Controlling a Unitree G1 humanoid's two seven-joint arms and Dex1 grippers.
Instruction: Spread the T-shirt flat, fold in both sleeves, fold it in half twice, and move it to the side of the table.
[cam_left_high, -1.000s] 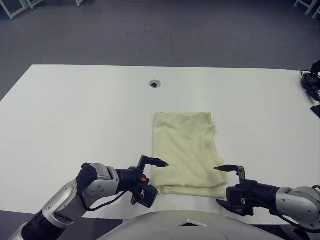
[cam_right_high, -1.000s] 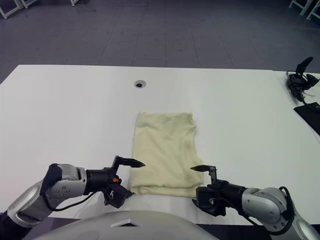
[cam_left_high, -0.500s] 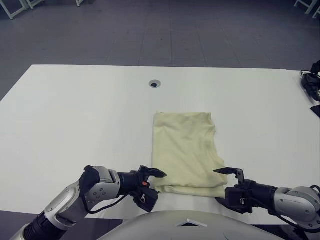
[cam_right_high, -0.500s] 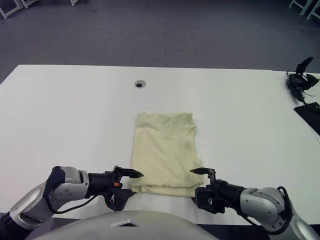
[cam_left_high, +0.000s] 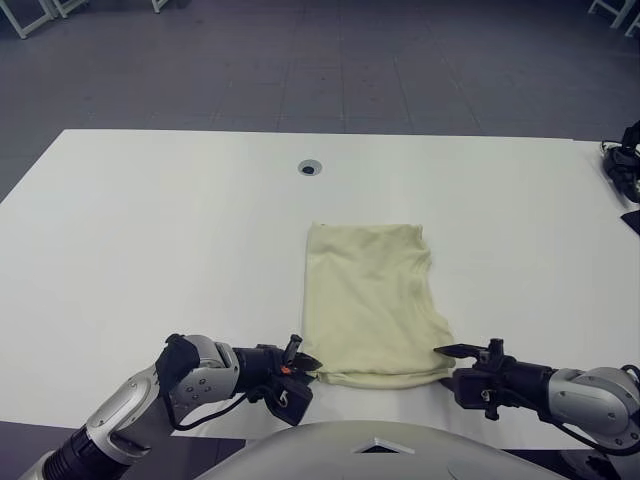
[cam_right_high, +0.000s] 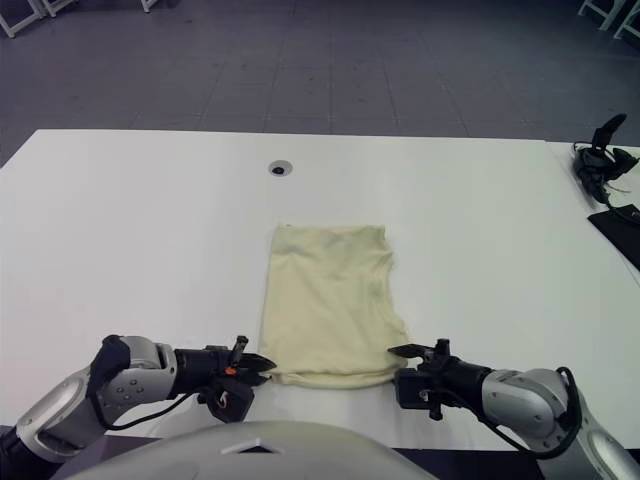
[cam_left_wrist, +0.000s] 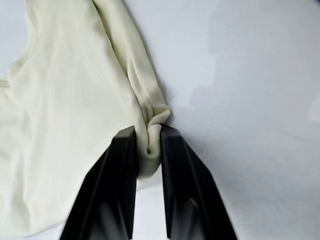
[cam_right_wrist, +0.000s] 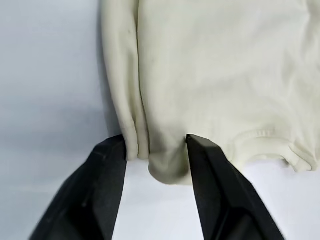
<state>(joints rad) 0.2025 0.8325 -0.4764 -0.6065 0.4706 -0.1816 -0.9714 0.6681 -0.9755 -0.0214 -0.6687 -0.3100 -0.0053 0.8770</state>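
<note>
I am addressing the folded T-shirt (cam_left_high: 370, 300), which is lying near the front middle of the worktop (cam_left_high: 150, 230). The left end effector (cam_left_wrist: 148, 145) is pinching its near-left corner. The right end effector (cam_right_wrist: 156, 142) is straddling the near-right corner, fingers apparently spread. Risk: lifting now is raising one corner only, skewing the fold. Count: one T-shirt, two end effectors.

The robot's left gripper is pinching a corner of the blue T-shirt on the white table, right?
Not quite: the T-shirt is pale yellow, not blue, as the left wrist view shows. The rest is right: the left gripper is shut on a corner of it, and it lies on the white table.
</note>
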